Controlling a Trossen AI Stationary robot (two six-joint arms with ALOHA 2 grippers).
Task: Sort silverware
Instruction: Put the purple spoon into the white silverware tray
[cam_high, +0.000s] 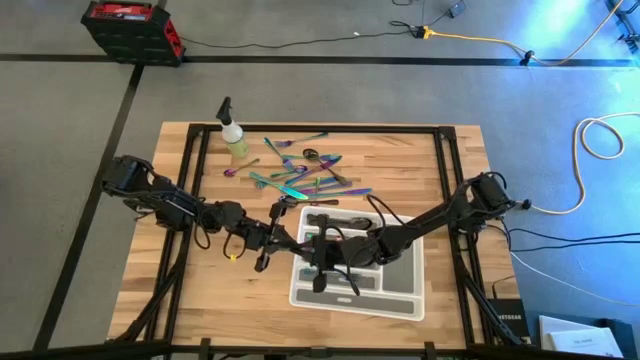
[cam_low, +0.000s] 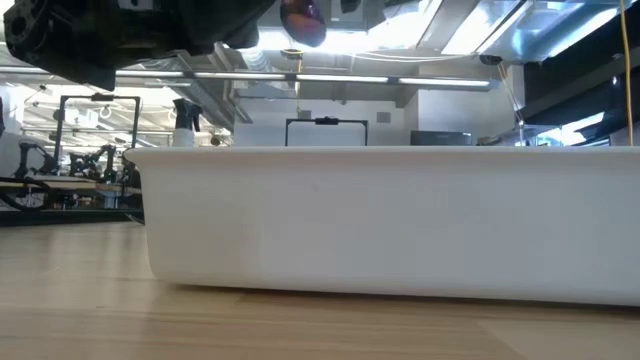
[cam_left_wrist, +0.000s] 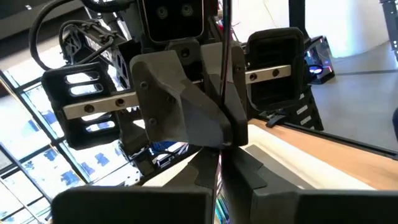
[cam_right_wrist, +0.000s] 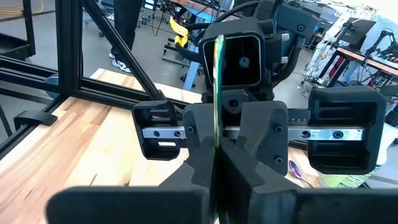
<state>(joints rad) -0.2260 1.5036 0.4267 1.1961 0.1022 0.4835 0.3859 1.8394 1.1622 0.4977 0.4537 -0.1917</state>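
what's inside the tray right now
Dark compartments show in the tray, with what may be a few pieces, hard to tell. The right gripper hovers over its left half, covering much of it.

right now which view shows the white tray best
The high view: the whole tray shows from above, compartments visible, arms over part of it. The low view shows only its side wall; the left wrist view, perhaps an edge.

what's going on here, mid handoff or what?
Looks like it. Both arms meet over the left edge of the white tray. The left gripper and the right gripper are each shut on the same slim iridescent utensil, held upright between them. Which kind of utensil cannot be told. Most of the silverware lies loose on the table beyond the tray, near the spray bottle.
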